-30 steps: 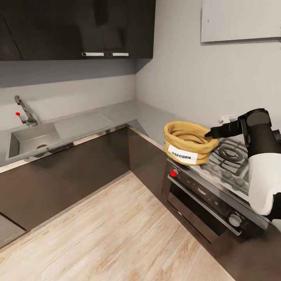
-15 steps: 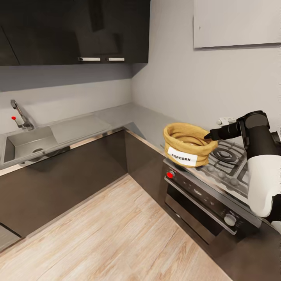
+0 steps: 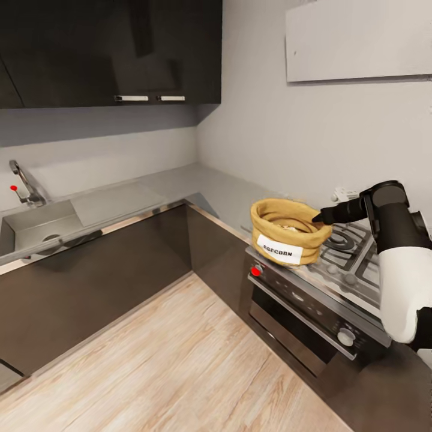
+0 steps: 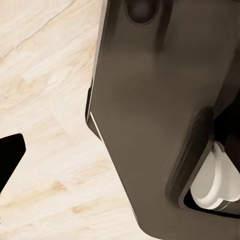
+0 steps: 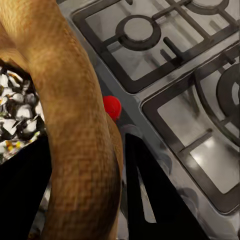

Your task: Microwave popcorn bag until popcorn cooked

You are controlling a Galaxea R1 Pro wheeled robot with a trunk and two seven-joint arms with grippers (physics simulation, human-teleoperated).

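**Bag held by its rim over the hob front while the view swings right**

The popcorn bag sits at about 3 o'clock in the head view, at the front-left corner of the gas hob, label facing out. Over the last second the whole picture has slid: sink and cabinets drifted left, while the bag kept its place beside the arm. That reads as the robot turning with the bag in hand, probably to look for the microwave.

The right gripper is closed on the bag's rolled rim at the bag's 3 o'clock side; the right wrist view shows one finger outside the burlap, the other inside near the kernels.

The left gripper's opening cannot be told; its camera looks at floor and the robot's base.
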